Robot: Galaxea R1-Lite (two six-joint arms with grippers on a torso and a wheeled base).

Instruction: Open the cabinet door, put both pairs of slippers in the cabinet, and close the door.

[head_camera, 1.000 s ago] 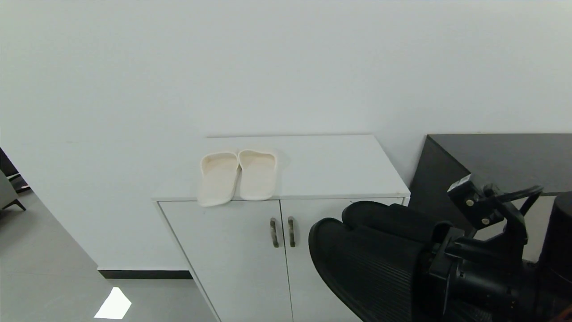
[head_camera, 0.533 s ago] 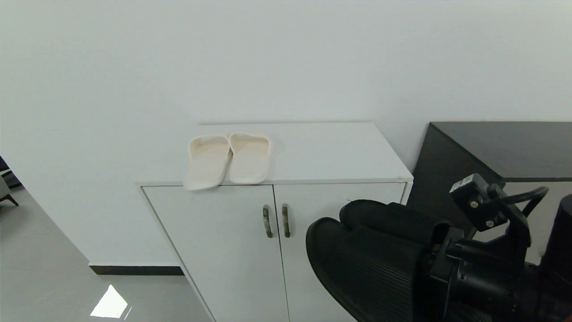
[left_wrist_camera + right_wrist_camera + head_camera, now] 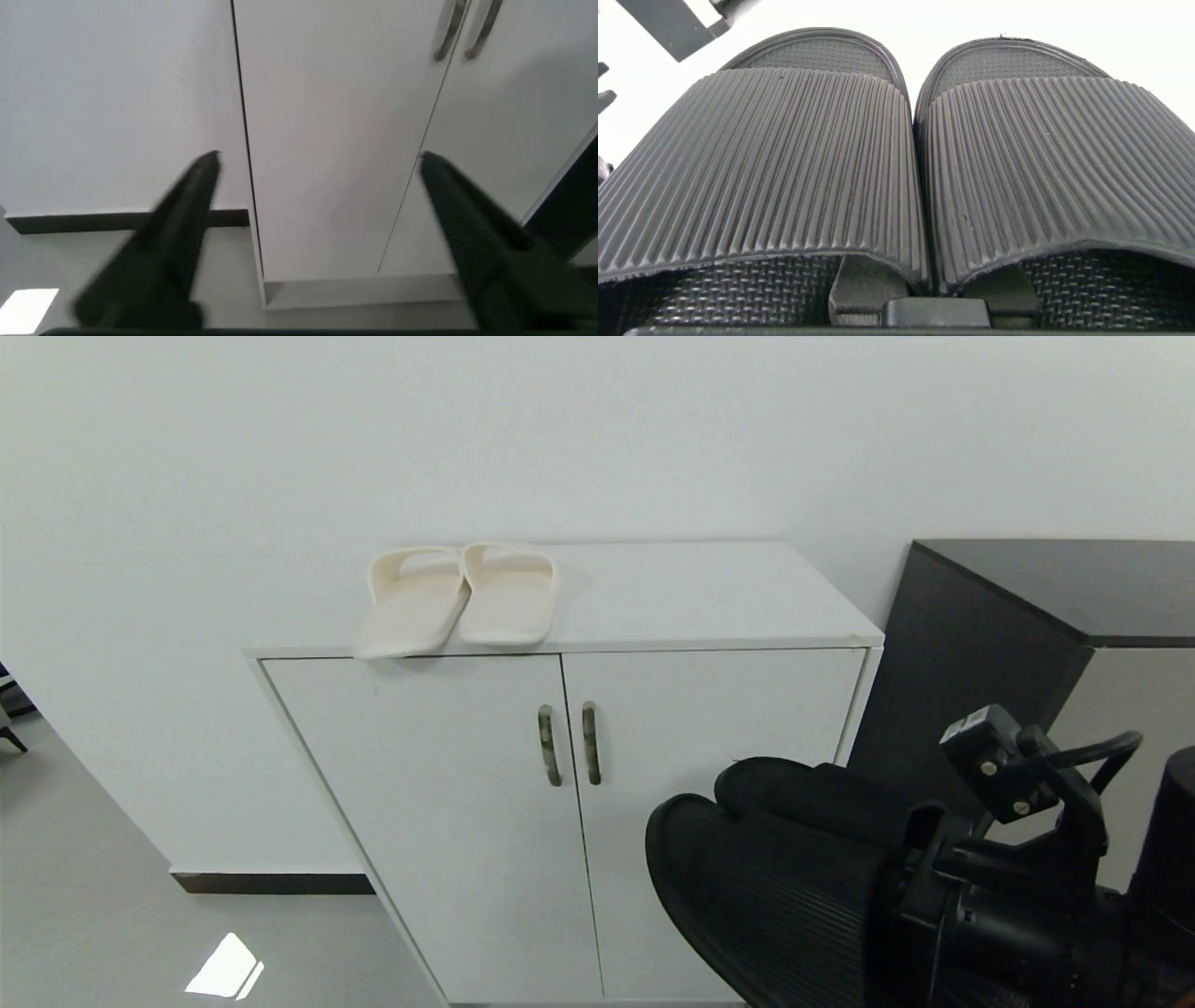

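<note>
Against a white wall [image 3: 597, 429], the white cabinet [image 3: 420, 803] is kept shut, cream slippers [image 3: 457, 593] laid on top. Black slippers [image 3: 775, 859] are clamped in the right gripper [image 3: 920, 294]; the left gripper [image 3: 318, 163] is held spread.

The pair of black ribbed rubber slippers [image 3: 775, 868] runs off the head view's lower edge. It covers most of the right gripper [image 3: 924, 303] clamped on it. The dark fingers [image 3: 168, 243] of the left gripper [image 3: 318, 163] are blurred and cut off. The white two-door cabinet [image 3: 448, 803] has closed doors that hide its inside.
</note>
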